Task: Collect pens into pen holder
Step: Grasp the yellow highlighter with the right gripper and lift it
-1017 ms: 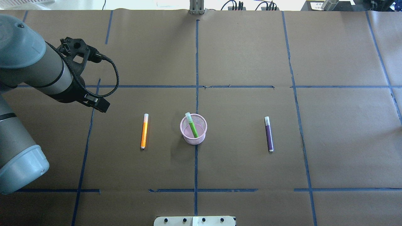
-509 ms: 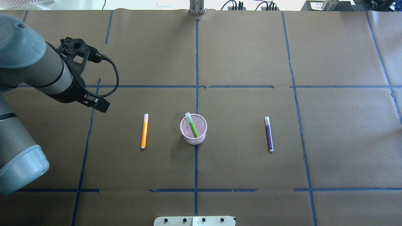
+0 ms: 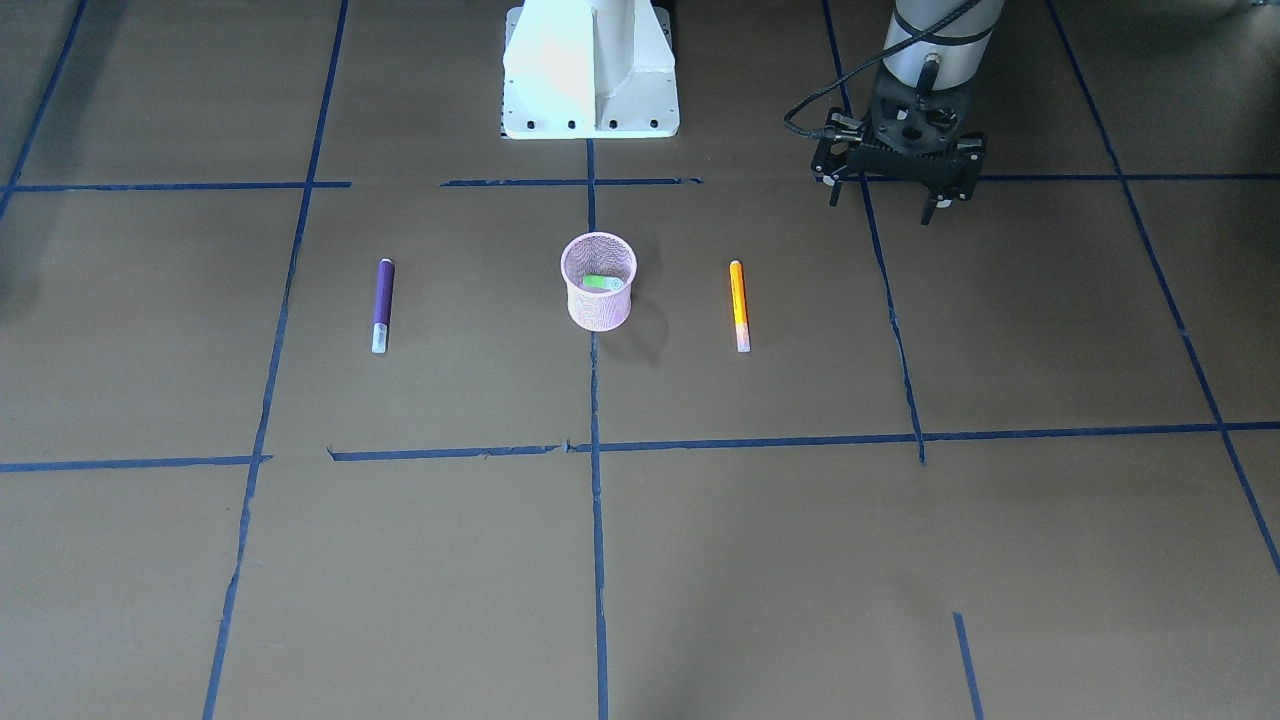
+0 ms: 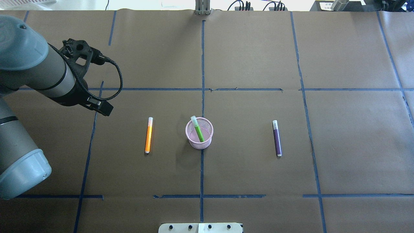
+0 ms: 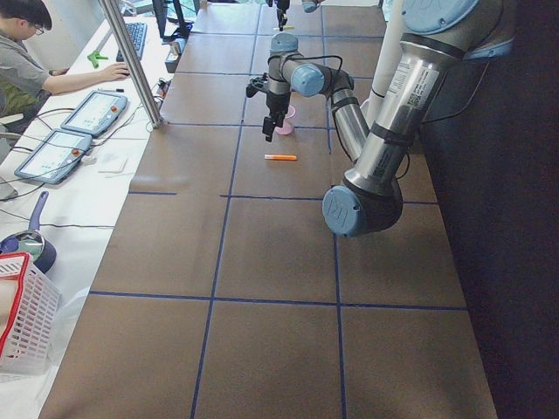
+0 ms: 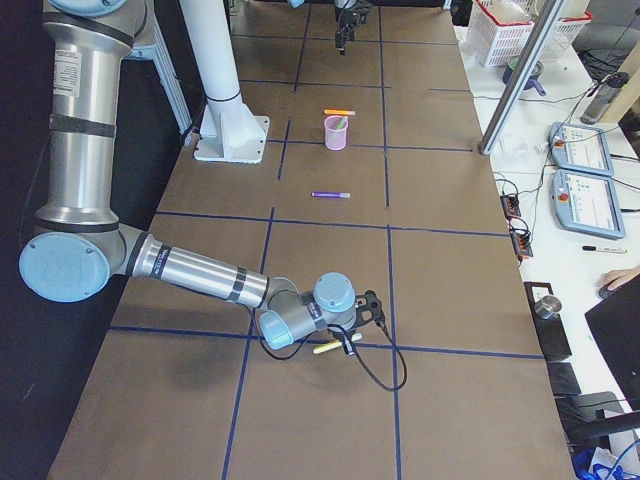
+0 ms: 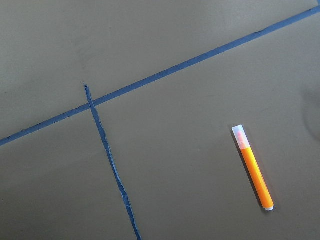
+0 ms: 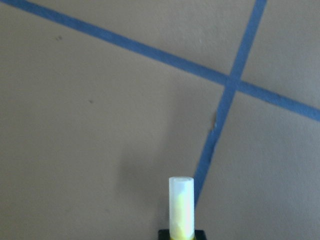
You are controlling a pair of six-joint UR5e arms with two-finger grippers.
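Overhead: pink wire-mesh pen holder (image 4: 200,144), a round cup with a rolled rim, stands upright on matte brown paper (image 4: 258,174) gridded with blue tape.
Green pen (image 4: 199,131) leans inside it, pale cap at the rim's 11 o'clock.
Orange pen (image 4: 148,136) lies flat at the holder's 9 o'clock and purple pen (image 4: 277,139) at 3 o'clock. Both are well apart from it, translucent caps toward 12.
Left gripper (image 3: 882,203): black, fingers spread, empty, at 10 o'clock from the orange pen.
Right gripper (image 6: 346,338): clamped on a yellow-green pen (image 8: 181,207), cap outward.
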